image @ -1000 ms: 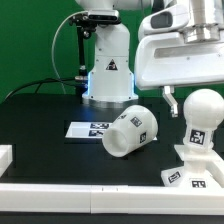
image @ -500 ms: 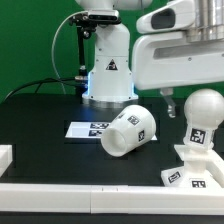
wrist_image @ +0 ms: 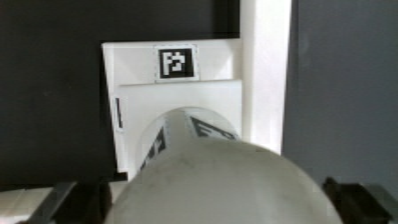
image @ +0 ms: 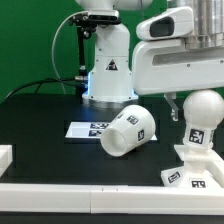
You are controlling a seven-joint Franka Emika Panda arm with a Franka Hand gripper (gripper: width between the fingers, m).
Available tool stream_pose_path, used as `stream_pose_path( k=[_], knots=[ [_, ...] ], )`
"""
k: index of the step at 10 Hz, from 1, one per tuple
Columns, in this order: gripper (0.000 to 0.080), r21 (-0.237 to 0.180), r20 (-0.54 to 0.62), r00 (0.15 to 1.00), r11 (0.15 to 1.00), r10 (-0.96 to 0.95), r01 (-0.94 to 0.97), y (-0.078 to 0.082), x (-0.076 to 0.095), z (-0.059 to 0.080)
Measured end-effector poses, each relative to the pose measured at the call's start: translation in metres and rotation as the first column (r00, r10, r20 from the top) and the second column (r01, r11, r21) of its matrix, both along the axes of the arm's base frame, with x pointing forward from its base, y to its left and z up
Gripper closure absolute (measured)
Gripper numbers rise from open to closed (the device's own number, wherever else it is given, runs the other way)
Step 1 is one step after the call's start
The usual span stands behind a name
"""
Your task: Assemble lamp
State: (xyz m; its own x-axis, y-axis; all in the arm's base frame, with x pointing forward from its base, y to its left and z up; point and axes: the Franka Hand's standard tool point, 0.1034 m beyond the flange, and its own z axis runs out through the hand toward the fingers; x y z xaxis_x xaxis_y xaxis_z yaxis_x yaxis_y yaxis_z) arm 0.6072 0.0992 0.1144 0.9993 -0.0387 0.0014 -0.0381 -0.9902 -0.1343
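The round-headed bulb [image: 203,116] stands upright on the flared pedestal base [image: 194,166] at the exterior view's right. The tapered shade [image: 128,131] lies on its side on the black table, to the left of the base. My gripper [image: 185,106] hangs just above and behind the bulb head; one dark finger [image: 172,105] shows to the bulb's left, and the other is hidden. In the wrist view the bulb [wrist_image: 210,165] fills the space between my gripper's [wrist_image: 205,208] two dark fingers [wrist_image: 50,200], with the tagged base [wrist_image: 169,65] beyond it. The jaws are closed on the bulb head.
The marker board [image: 86,129] lies flat behind the shade. The white robot pedestal with a triangle logo [image: 108,70] stands at the back. A white rail [image: 90,191] runs along the table's front edge, and a white block [image: 5,156] sits at the exterior view's left.
My gripper has turned a little and closed round the bulb head. The bulb has turned a little and the shade has rolled slightly; the base has not moved.
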Motion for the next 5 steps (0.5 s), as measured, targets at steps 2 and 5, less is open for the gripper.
stream_pose_path(
  k=[2, 5],
  knots=[
    [0.0226, 0.001, -0.019, 0.99, 0.99, -0.143, 0.143, 0.0003, 0.0002, -0.0001],
    [0.0226, -0.002, -0.019, 0.847, 0.847, -0.532, 0.532, 0.0052, 0.0007, -0.0003]
  ],
)
